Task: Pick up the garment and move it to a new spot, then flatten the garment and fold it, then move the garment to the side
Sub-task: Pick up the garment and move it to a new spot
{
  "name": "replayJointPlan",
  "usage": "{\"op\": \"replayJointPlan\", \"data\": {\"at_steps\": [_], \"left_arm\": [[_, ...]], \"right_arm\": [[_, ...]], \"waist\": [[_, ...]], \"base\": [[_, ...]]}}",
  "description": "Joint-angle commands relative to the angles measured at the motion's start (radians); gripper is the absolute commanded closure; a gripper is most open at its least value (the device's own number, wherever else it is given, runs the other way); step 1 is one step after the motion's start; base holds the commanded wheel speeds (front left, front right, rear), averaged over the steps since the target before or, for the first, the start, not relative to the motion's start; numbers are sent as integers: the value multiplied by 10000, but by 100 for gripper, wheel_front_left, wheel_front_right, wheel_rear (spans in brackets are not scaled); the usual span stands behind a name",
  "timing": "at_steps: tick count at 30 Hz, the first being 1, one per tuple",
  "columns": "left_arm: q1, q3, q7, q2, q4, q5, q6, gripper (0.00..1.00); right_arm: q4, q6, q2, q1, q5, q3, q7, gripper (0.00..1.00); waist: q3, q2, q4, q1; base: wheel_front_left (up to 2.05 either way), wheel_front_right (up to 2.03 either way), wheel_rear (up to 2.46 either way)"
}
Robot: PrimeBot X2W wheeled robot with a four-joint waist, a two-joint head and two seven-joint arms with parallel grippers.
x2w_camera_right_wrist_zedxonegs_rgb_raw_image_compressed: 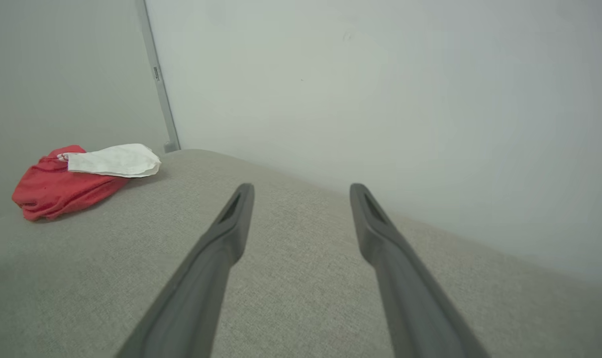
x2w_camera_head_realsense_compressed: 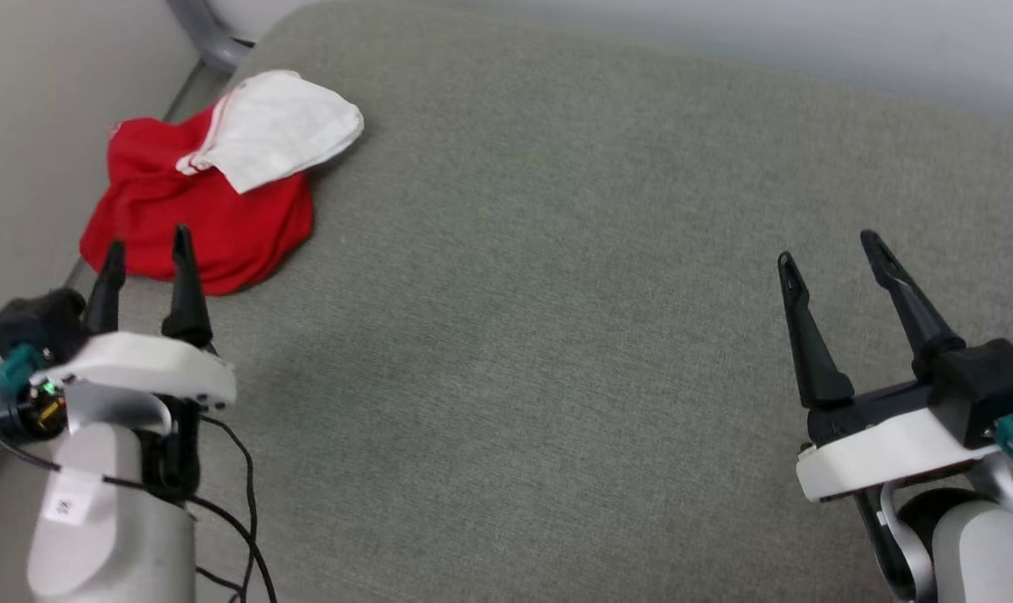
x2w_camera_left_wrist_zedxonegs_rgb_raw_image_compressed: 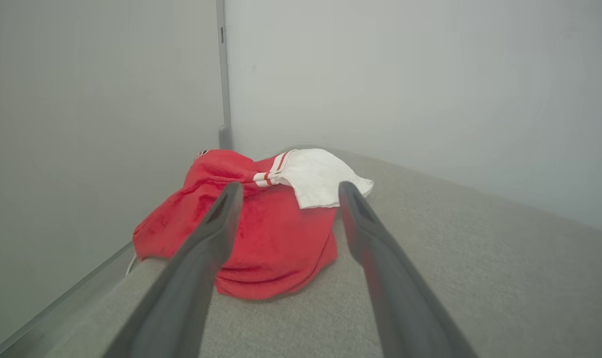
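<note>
Left gripper (x2w_camera_head_realsense_compressed: 147, 236) and right gripper (x2w_camera_head_realsense_compressed: 826, 245) both gape wide and hold nothing.
The garment (x2w_camera_head_realsense_compressed: 205, 209) lies crumpled at the far left corner of the grey bench (x2w_camera_head_realsense_compressed: 515, 318), its red body bunched and a white sleeve (x2w_camera_head_realsense_compressed: 280, 126) folded over the top. The left gripper hovers by its near edge, fingers pointing at it; the right gripper hangs well apart at the right.

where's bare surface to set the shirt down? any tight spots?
Free: the whole grey cushion from the garment rightward to the right gripper, including the stretch along the back wall. Crowded: far-left corner, where the garment lies bunched by the side wall with the open left gripper pointing at it.
</note>
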Motion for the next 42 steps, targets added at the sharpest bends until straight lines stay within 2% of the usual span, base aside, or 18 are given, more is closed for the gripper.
{"op": "replayJointPlan", "data": {"at_steps": [1, 9, 18, 25, 28, 29, 30, 31, 34, 40, 42], "left_arm": [[-209, 21, 79, 56, 115, -79, -34, 0], [-2685, -165, 1985, 1581, 2298, -1306, -143, 0], [-4338, -1190, 4303, 3393, 3735, -3027, -145, 0], [-4433, -1670, 6345, 3870, 4933, -4264, -141, 0], [-4264, -1772, 7469, 3796, 5696, -4573, -133, 0], [-4247, -1772, 7681, 3806, 5882, -4636, -128, 24], [-4288, -1802, 7763, 3835, 5970, -4637, -123, 78], [-4354, -1834, 7777, 3876, 6024, -4618, -123, 100], [-4490, -1993, 7280, 4056, 6045, -4334, -100, 100], [-5016, -2149, 5086, 4472, 6016, -3763, -68, 100], [-5100, -2218, 4294, 4457, 6062, -3616, -81, 100]], "right_arm": [[-58, -7, 8, -181, -62, -22, 16, 0], [-342, -7, 5, -1028, -417, 154, 21, 0], [-465, -7, -113, -1689, -590, 396, 55, 0], [-581, -7, -208, -1845, -624, 465, 118, 0], [-680, -7, -240, -1844, -644, 455, 147, 0], [-722, -7, -244, -1844, -658, 448, 163, 0], [-754, -7, -243, -1843, -658, 445, 182, 0], [-788, -7, -247, -1850, -658, 437, 176, 0], [-787, -7, -243, -1810, -629, 404, 163, 0], [-580, -5, -147, -1509, -501, 222, -43, 0], [-452, -7, -103, -1384, -412, 189, -134, 0]], "waist": [[813, 0, -473, -1], [2344, 0, -970, -1], [3431, 0, -1351, -1], [3763, 0, -1514, -1], [3770, 0, -1551, -1], [3768, 0, -1562, -1], [3759, 0, -1572, -1], [3750, 0, -1576, -1], [3630, 0, -1574, -1], [2935, 0, -1467, -1], [2589, 0, -1413, -1]], "base": [[0, 0, 0], [0, 0, 0], [0, 0, 0], [0, 0, 0], [0, 0, 0], [0, 0, 0], [0, 0, 0], [0, 0, 0], [0, 0, 0], [0, 0, 0], [0, 0, 0]]}}
